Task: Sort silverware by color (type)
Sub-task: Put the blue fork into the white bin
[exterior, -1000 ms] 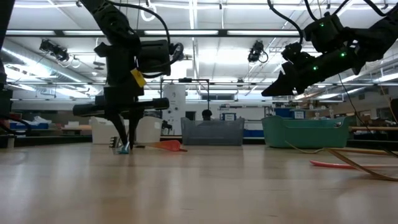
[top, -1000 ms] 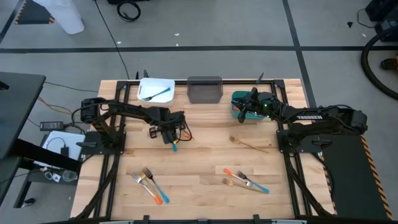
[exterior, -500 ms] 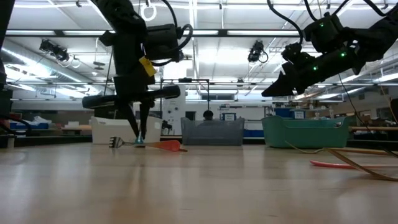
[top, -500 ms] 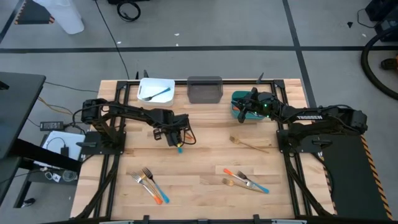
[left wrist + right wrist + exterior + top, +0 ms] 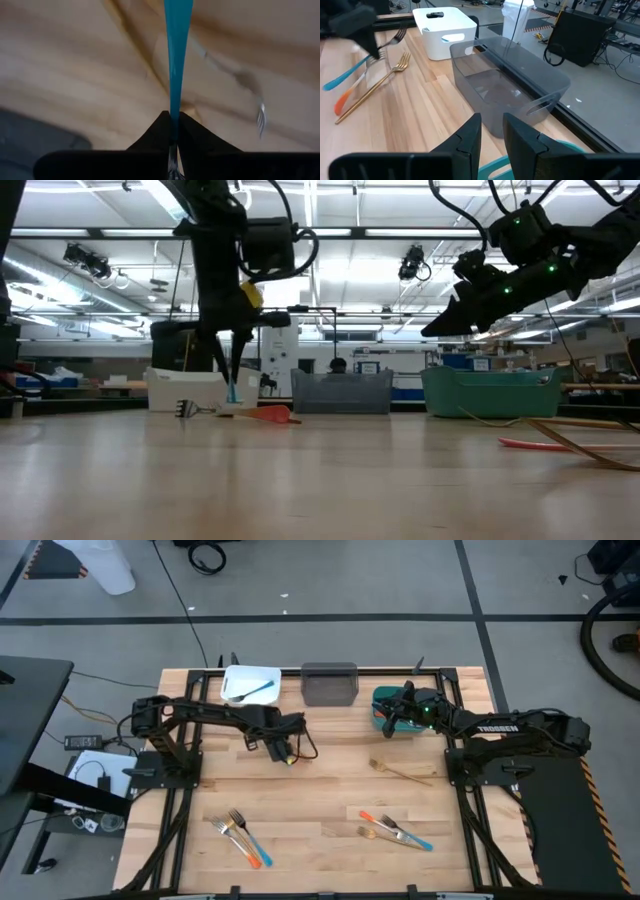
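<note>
My left gripper [image 5: 286, 750] hangs over the table's middle left, shut on a blue-handled fork [image 5: 176, 50]. The fork shows in the right wrist view [image 5: 350, 70] with its tines up and its handle slanting down. Below it an orange-handled fork [image 5: 262, 414] and a golden fork [image 5: 395, 66] lie flat on the table. My right gripper [image 5: 491, 131] waits over the teal bin [image 5: 381, 720] at the far right, fingers slightly apart with nothing between them. My left gripper pinches the blue fork between its two fingers at the narrow end of the handle [image 5: 173, 109], next to the metal neck. The fingers point steeply down. The handle hangs below them, its free end [image 5: 233, 392] clear of the table.
A white bin [image 5: 250, 683] holding a blue fork and a grey bin [image 5: 329, 683] stand along the far edge. A golden fork [image 5: 400, 772] lies at centre right. Mixed forks lie near the front at left [image 5: 240, 836] and right [image 5: 395, 831].
My left gripper has risen and drifted toward the table's right and far edge, tipping as it went. The blue fork, whose handle tip was on the table, now hangs clear of it in the shut fingers.
</note>
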